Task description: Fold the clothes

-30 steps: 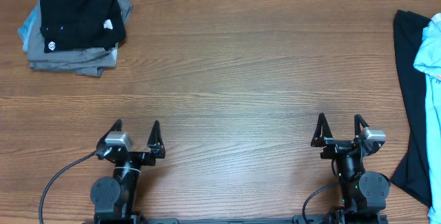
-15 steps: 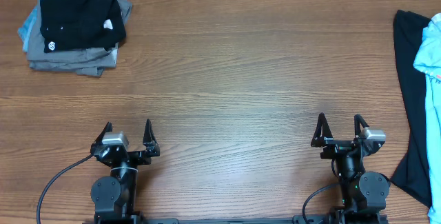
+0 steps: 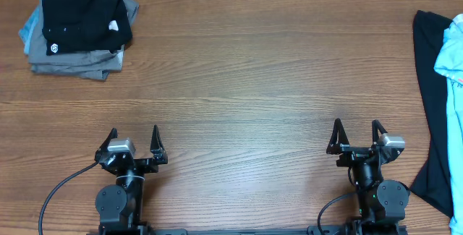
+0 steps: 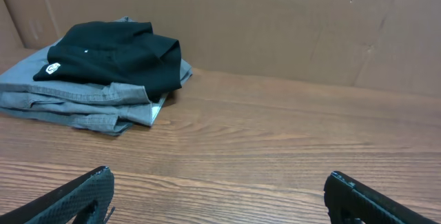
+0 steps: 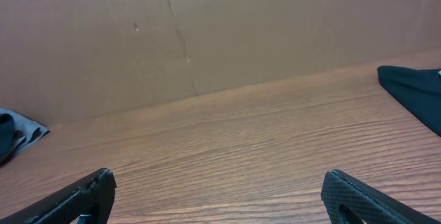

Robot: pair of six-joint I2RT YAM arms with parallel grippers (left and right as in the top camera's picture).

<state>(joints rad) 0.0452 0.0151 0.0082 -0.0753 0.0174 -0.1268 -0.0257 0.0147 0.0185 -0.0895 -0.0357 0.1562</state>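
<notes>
- At 10 o'clock on the counter: a folded stack of clothes, with the black shirt on top.
- On that shirt: a small round white logo near its 7 o'clock corner, and a small white patch at its 3 o'clock edge, too small to read.
- Directly under the black shirt, touching it: a folded grey garment, showing past the shirt at the 6 o'clock and 12 o'clock sides.
- At the stack's 9 o'clock edge: a sliver of light blue fabric; its exact layer hard to tell.
- At 3 o'clock, along the counter's edge: a black garment, unfolded, running from 2 o'clock down toward 4 o'clock.
- Over its outer side: a light blue garment, touching it and cut off by the frame.
- Left gripper at 7 o'clock: jaws spread wide, holding nothing, tips aimed toward 12 o'clock, well apart from the stack.
- Seen from the left wrist: dark fingers at the two bottom corners, bare wood between them, the stack ahead toward 10 o'clock.
- Right gripper at 5 o'clock: likewise parted wide and holding nothing, tips toward 12 o'clock, near but not touching the black garment.
- Seen from the right wrist: a corner of the black garment at 3 o'clock, a bit of grey cloth at 9 o'clock, bare wood between.
- Behind the counter at 12 o'clock: a cardboard wall, brown and creased.
</notes>
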